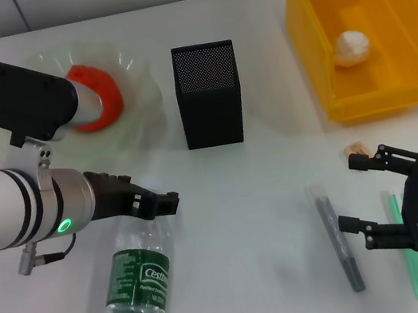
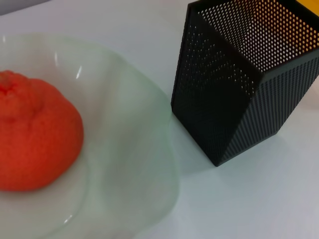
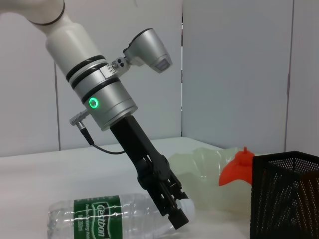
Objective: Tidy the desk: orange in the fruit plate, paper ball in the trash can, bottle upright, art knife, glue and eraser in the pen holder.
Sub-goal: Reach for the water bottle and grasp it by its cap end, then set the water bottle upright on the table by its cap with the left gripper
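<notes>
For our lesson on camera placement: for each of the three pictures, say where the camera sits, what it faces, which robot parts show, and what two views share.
Head view: from above, looking down on the desk; both arms show, left tool at the lying bottle, right tool open near the eraser.
Left wrist view: faces the orange in the fruit plate beside the pen holder; no robot part shows.
Right wrist view: low, looking across at the left arm.
All three share the pen holder.
</notes>
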Available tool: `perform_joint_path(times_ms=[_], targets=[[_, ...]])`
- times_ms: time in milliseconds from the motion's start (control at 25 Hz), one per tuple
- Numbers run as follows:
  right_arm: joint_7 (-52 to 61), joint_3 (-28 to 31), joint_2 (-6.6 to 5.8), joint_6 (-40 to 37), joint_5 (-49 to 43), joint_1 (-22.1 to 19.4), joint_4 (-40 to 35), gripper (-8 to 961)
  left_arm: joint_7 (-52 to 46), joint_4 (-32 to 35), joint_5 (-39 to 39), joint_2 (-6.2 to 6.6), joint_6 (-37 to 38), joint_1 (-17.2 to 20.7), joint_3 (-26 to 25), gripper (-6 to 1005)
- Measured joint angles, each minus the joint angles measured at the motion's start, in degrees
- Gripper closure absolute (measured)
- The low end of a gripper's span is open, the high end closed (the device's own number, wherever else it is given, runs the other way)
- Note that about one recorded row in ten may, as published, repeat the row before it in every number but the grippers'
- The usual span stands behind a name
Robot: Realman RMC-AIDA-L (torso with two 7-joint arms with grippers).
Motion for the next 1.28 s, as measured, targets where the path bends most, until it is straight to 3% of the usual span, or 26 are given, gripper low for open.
perform_joint_path(times_ms=[280,720,880,920,1080,1280], targets=[[0.3,0.0,0.01,0.3,0.0,0.1,0.2,111,0.0,-2.7,-1.8,0.00,-0.8,-1.5,0.1,184],[1.6,0.0,-0.09,0.3,0.0,0.0,-0.1,111,0.1,-3.5,-1.0,0.03,1.6,-3.3,0.5,275],[2.4,0.2,-0.10,-0.1,0.0,-0.2,-0.5,111,1.7,-2.0,-0.8,0.17,2.3,-2.7,0.6,461],[2.4,0.3,-0.09,-0.2,0.0,-0.3,-0.6,111,2.9,-0.5,-1.0,0.29,2.6,-1.9,0.4,507],[3.1,0.3,-0.09,-0.5,0.0,-0.5,-1.2,112,12.5,4.8,-5.4,0.46,2.8,2.9,-3.2,534],[3.8,0.1,-0.09,-0.6,0.0,-0.5,-1.4,112,36.2,4.7,-23.7,0.63,3.7,8.7,-13.4,536]])
